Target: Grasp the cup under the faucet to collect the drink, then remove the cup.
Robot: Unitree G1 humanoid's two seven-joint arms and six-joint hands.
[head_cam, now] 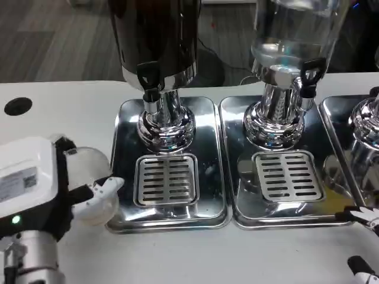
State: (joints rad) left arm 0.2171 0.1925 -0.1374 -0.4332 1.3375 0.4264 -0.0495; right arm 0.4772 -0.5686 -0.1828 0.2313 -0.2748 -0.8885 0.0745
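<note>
A frosted, translucent cup (90, 164) stands at the left edge of the left steel tray (127, 154), well to the left of the black faucet (148, 81) of the dark dispenser (157, 35). My left hand (56, 183) wraps around the cup, its white fingers (103, 190) curling across the front of it. The hand's white back sits beside the cup. My right hand (362, 239) shows just its fingertips at the lower right corner; they are apart with nothing between them.
A slotted drip grate (166, 179) lies in the left tray below the faucet. A clear dispenser (293, 35) with its own faucet (309, 74), tray and grate (287, 176) stands to the right. A third chrome base (367, 121) sits at the right edge.
</note>
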